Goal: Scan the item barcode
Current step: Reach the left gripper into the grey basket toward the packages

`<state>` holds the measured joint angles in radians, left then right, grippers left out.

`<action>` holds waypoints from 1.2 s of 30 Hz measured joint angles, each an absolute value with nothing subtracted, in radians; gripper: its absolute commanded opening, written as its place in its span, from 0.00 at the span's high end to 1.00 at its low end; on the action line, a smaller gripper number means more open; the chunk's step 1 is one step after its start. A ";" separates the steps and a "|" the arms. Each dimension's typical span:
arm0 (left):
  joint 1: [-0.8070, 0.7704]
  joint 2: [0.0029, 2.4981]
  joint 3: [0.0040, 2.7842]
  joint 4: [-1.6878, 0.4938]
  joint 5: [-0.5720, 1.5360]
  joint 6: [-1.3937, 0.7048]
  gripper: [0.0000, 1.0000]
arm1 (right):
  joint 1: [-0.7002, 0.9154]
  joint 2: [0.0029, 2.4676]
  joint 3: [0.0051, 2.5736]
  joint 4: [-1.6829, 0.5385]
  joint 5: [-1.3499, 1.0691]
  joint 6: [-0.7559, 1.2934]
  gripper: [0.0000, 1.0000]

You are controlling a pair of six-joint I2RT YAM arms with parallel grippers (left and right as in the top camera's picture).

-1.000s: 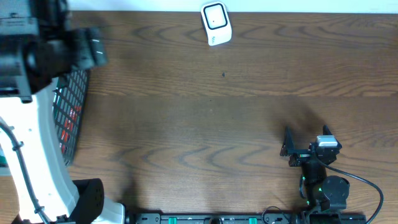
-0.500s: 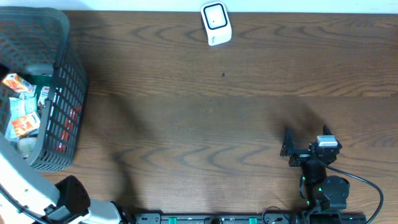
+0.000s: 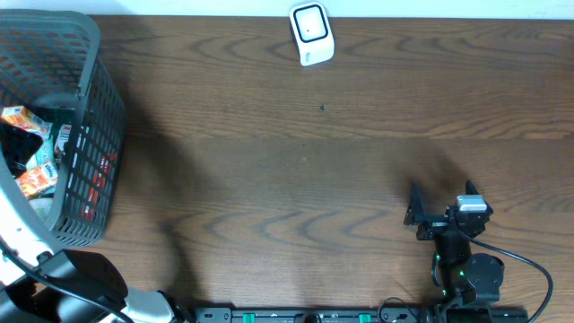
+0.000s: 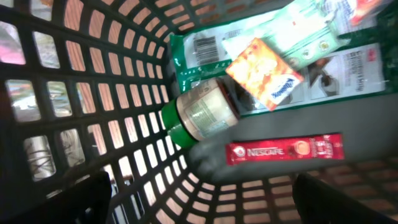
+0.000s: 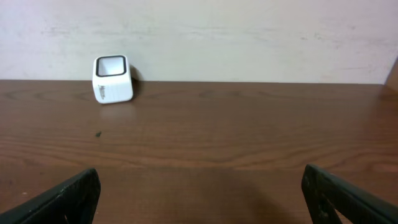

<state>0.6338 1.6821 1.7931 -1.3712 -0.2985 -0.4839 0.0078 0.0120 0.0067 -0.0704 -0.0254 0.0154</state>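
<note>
Left wrist view showed the left hand, spread wide and empty, above the green-lidded jar at frame centre, its lid pointing lower left.

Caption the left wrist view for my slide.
Open left gripper facing into the basket: green-lidded jar, red Nescafe sachet, packets.

Overhead looks down; left wrist inside basket, right wrist facing scanner.
</note>
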 measured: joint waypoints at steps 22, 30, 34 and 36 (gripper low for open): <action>0.634 1.688 1.310 -0.890 -0.317 -0.117 0.01 | 0.008 0.012 0.007 -0.070 -0.026 0.015 0.01; 0.665 1.792 1.301 -0.873 -0.317 -0.051 0.00 | 0.008 0.012 0.007 -0.070 -0.026 0.015 0.01; 0.717 1.818 1.301 -0.871 -0.317 -0.047 0.02 | 0.008 0.012 0.007 -0.070 -0.025 0.015 0.01; 0.738 1.819 1.301 -0.870 -0.297 -0.047 0.09 | 0.008 0.012 0.007 -0.070 -0.025 0.015 0.01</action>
